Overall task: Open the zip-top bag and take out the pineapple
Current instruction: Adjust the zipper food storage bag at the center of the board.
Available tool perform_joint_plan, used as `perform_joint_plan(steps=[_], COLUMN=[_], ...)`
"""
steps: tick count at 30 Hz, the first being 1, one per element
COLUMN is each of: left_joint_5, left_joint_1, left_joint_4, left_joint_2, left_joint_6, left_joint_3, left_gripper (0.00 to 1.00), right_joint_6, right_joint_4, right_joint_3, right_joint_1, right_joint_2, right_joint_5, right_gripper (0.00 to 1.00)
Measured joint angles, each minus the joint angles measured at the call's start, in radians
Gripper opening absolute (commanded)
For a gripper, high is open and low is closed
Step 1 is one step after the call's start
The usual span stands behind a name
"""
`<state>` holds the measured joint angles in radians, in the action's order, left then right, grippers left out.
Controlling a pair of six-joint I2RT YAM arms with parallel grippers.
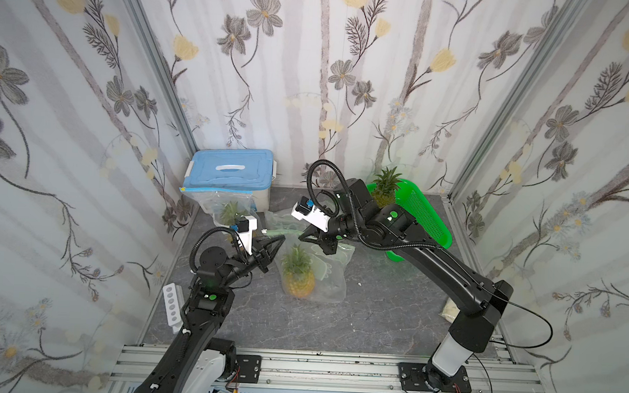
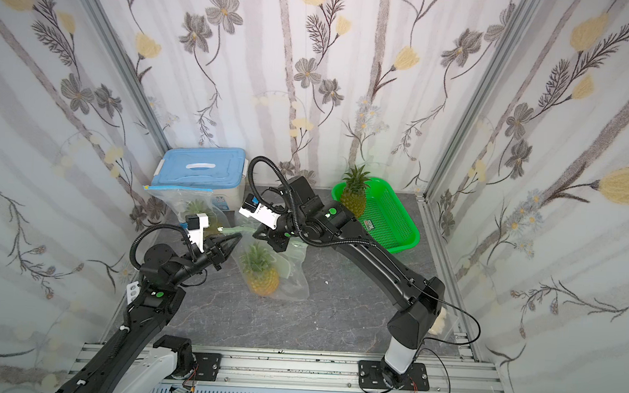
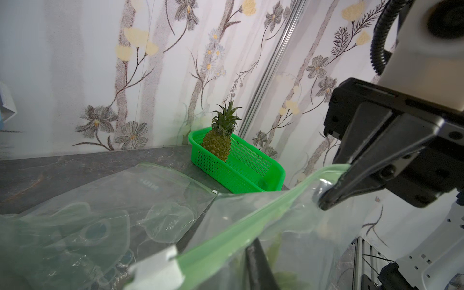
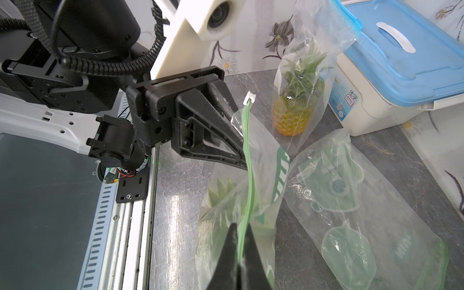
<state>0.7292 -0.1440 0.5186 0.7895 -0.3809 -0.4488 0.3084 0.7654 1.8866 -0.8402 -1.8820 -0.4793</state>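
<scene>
The zip-top bag (image 1: pixel 333 276) hangs upright over the dark table with the pineapple (image 1: pixel 298 279) inside; its crown (image 4: pixel 221 190) shows through the plastic. The bag's green zip strip (image 4: pixel 248 140) runs taut between my two grippers. My left gripper (image 1: pixel 282 239) is shut on the bag's top edge just below the white slider (image 4: pixel 249 96). My right gripper (image 4: pixel 239 247) is shut on the zip strip at the other end. In the left wrist view the slider (image 3: pixel 155 272) is close by, and one of my left fingers (image 3: pixel 258 263) shows through the plastic.
A second bagged pineapple (image 1: pixel 229 213) leans on a blue-lidded box (image 1: pixel 229 170) at the back left. An empty bag (image 4: pixel 351 200) lies flat behind the held one. A green basket (image 1: pixel 426 218) at the back right holds a bare pineapple (image 1: pixel 385 192).
</scene>
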Motion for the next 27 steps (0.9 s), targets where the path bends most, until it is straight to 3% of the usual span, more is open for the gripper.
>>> perform_joint_plan(steps=[7,11,15,27], left_joint_5=[-0.059,-0.109,-0.152,-0.24], left_joint_1=[-0.023,-0.055,-0.09,-0.193], left_joint_4=[-0.074,-0.121,-0.163,-0.295], left_joint_2=[-0.04,-0.066,-0.072,-0.065], left_joint_6=[0.022,0.055,0.098,0.297], left_joint_3=[0.008,0.01,0.005,-0.084], left_gripper=[0.0,0.0,0.0,0.0], right_joint_6=[-0.019,-0.045,-0.057,-0.057], right_joint_4=[-0.038,-0.05,-0.05,-0.034], right_joint_3=[-0.054,-0.082,-0.056,0.219], right_joint_1=[0.006,0.005,-0.006,-0.024], right_joint_2=[0.001,0.001,0.008,-0.132], right_joint_5=[0.019,0.045,0.072,0.068], right_gripper=[0.01,0.23,0.37,0.37])
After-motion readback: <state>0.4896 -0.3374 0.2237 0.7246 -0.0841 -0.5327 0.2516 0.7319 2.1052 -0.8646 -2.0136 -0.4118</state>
